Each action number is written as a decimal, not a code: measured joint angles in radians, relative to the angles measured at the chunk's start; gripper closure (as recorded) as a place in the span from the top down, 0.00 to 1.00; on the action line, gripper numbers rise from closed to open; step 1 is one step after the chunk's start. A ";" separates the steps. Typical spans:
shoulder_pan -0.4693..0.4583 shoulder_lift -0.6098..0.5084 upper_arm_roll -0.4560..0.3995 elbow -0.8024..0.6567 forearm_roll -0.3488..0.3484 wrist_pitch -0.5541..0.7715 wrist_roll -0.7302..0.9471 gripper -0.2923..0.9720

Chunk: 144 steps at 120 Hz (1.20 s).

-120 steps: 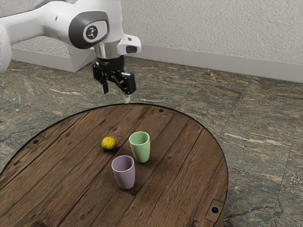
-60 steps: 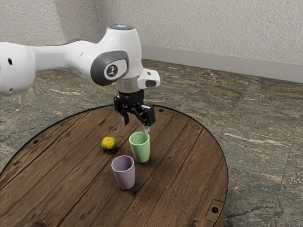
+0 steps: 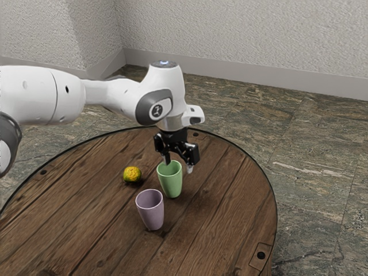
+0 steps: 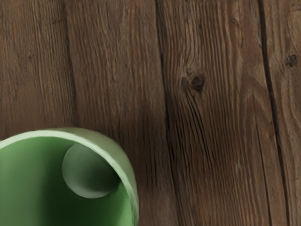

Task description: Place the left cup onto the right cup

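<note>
the white arm (image 3: 109, 98) reaches in from the exterior view's left and bends down over the round wooden table (image 3: 224, 218), with the black jaws pointing down at the green cup (image 3: 170, 183). the jaws stand moderately apart and hold nothing. one finger (image 3: 166, 157) hangs over the green cup's open mouth, near its far rim. the other finger (image 3: 189, 167) hangs just outside the rim, on the green cup's side toward the exterior view's right. so the cup's wall lies roughly between them, but they are not closed against it (whether either fingertip grazes the rim cannot be told).

the green cup stands upright on the table, mouth up. in the wrist view its pale rim and green inside (image 4: 51, 188) sit just under the hand, the round bottom of the cup showing down in it, with bare dark planks (image 4: 211, 103) and a knot in the wood beside it.

the purple cup (image 3: 150, 210) also stands upright, near the green cup on its side toward the viewer and a little to the exterior view's left, the two not touching. a small yellow-green fruit (image 3: 132, 174) lies on the table near the green cup, on its side toward the exterior view's left, apart from both cups.

beyond the green cup, past the table's edge, is a marbled stone floor (image 3: 310, 138) and a pale rough wall (image 3: 259, 29).
</note>
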 joint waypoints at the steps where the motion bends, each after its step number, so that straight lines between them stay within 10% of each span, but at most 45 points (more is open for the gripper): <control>1: 0.001 0.002 0.000 0.001 0.000 0.001 0.000 0.70; 60: 0.019 0.033 -0.002 -0.006 -0.029 0.044 -0.042 0.23; 144: 0.015 -0.096 0.000 -0.029 -0.015 0.029 -0.104 0.15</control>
